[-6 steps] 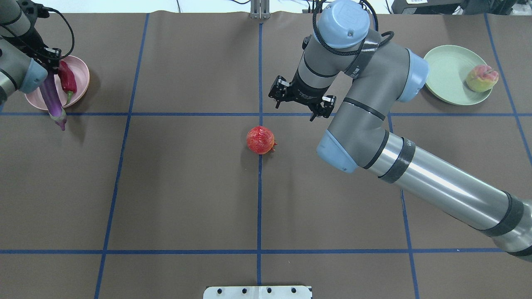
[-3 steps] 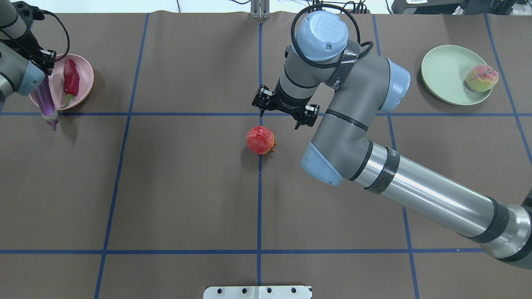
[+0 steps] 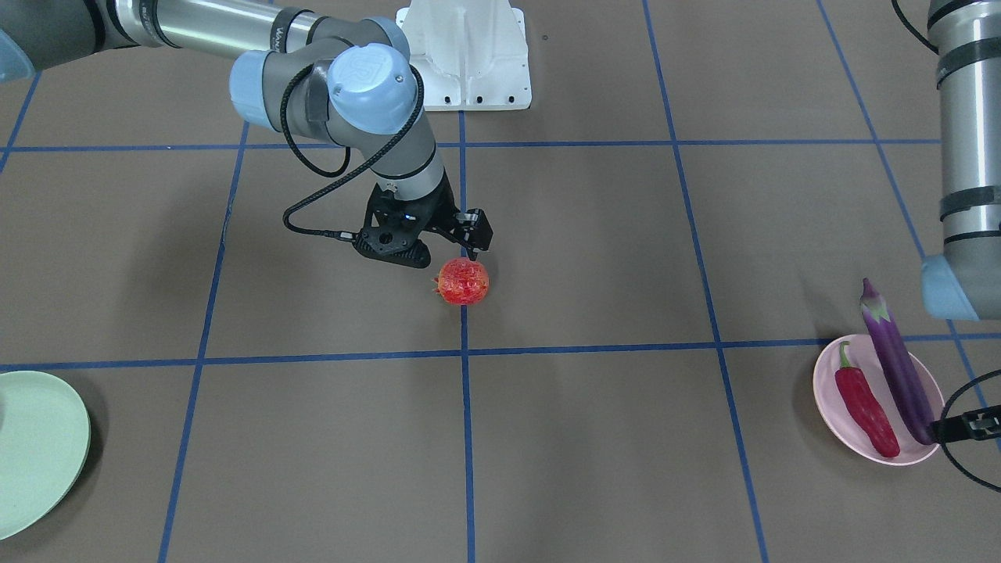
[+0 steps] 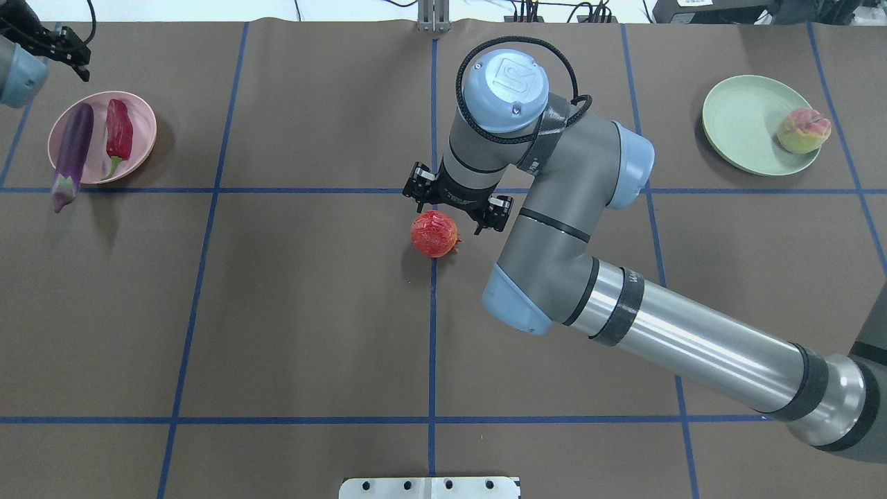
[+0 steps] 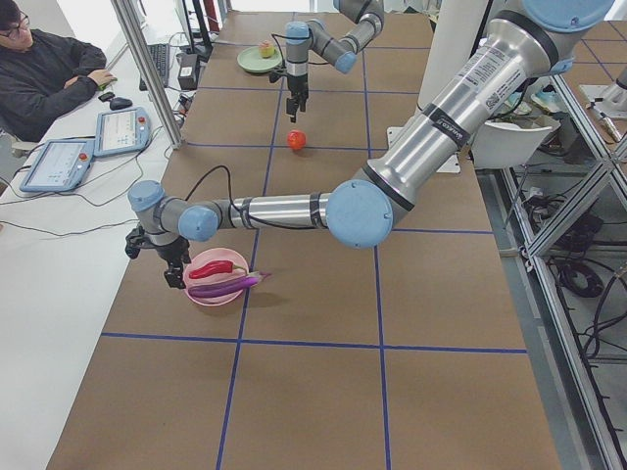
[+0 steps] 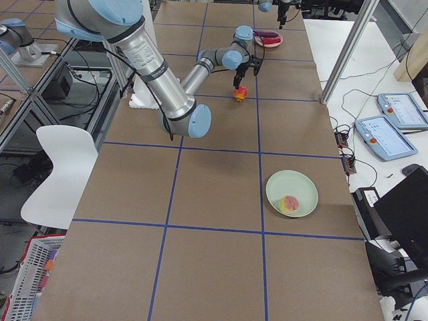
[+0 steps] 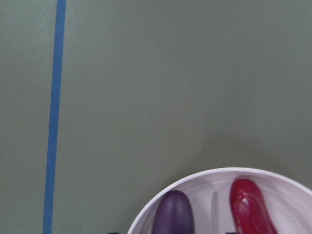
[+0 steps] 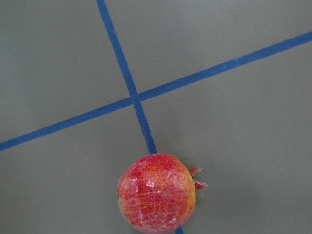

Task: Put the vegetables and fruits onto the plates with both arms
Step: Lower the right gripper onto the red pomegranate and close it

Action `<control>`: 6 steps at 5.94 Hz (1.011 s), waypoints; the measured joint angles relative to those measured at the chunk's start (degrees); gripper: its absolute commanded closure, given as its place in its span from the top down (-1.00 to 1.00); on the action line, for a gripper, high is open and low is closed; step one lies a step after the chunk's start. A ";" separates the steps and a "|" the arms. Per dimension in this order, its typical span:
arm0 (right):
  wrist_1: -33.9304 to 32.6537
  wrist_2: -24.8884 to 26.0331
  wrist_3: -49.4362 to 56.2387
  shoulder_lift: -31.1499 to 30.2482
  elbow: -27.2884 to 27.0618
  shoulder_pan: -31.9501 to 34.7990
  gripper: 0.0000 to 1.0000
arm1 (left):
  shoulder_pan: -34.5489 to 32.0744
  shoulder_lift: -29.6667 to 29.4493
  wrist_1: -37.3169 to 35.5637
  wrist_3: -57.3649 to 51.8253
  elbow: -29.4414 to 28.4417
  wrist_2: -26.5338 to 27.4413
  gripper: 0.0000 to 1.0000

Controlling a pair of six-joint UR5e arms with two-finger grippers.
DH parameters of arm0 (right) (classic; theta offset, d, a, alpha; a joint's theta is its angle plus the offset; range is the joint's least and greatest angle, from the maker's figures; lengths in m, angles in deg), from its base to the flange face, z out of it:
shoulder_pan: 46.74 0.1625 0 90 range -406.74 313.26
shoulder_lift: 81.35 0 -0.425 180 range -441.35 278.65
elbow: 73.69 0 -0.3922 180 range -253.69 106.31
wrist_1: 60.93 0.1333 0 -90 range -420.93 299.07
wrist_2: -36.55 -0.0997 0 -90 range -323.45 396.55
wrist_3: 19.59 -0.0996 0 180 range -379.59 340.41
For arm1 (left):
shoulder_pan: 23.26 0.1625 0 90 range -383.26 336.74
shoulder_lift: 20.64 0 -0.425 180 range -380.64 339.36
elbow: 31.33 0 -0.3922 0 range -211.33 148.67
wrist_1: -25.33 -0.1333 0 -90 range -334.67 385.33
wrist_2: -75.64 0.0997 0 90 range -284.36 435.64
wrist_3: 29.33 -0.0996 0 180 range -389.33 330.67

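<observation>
The red-orange fruit (image 4: 434, 234) lies on the mat at the centre grid crossing; it also shows in the right wrist view (image 8: 156, 197). My right gripper (image 4: 454, 206) is open and empty, hovering just beyond the fruit (image 3: 463, 281). The purple eggplant (image 4: 73, 154) and the red chili (image 4: 119, 133) lie side by side on the pink plate (image 4: 97, 132); the eggplant's calyx end overhangs the rim. My left gripper (image 4: 68, 50) is open and empty, beyond the plate. The peach (image 4: 802, 130) sits at the right edge of the green plate (image 4: 745, 125).
Blue tape lines divide the brown mat into squares. The white base block (image 3: 468, 55) stands at the robot's side of the table. An operator (image 5: 44, 73) sits at a side desk with tablets, off the table.
My left gripper has let go of the eggplant, which now lies on the pink plate, and has drawn away. My right gripper has moved left and closer to the red-orange fruit.
</observation>
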 measured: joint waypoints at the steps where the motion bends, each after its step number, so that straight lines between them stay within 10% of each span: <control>1: 0.05 1.01 0.07 1.90 2.70 -0.80 1.00 | -1.04 -0.88 -4.62 0.00 2.80 -1.03 1.00; 6: -0.09 6.36 3.79 6.31 11.55 -3.14 1.00 | -2.65 -1.17 -7.45 0.00 5.01 -2.37 1.00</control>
